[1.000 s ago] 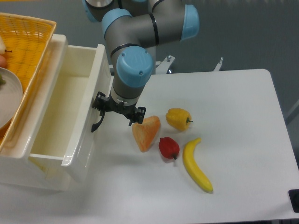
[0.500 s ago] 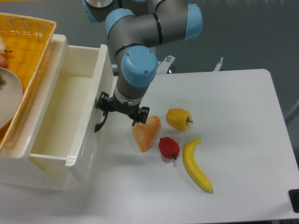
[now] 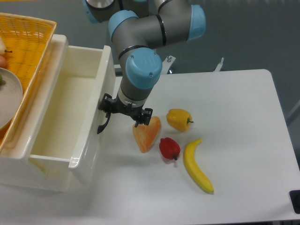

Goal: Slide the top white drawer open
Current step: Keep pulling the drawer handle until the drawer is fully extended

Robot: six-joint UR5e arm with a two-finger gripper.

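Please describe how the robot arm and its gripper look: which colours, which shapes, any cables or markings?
The arm is built of thick, round, grey metal segments. Its joints end in light blue round caps, one large cap facing the camera just above the wrist. The gripper is small, black and angular, with two short fingers. No cables or markings can be seen on the arm.

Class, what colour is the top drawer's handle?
Black; the handle shows in the fixed camera view.

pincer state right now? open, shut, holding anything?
Pincer: at the curved black handle of the top white drawer, which stands pulled out; it is open, not clamped on the handle.
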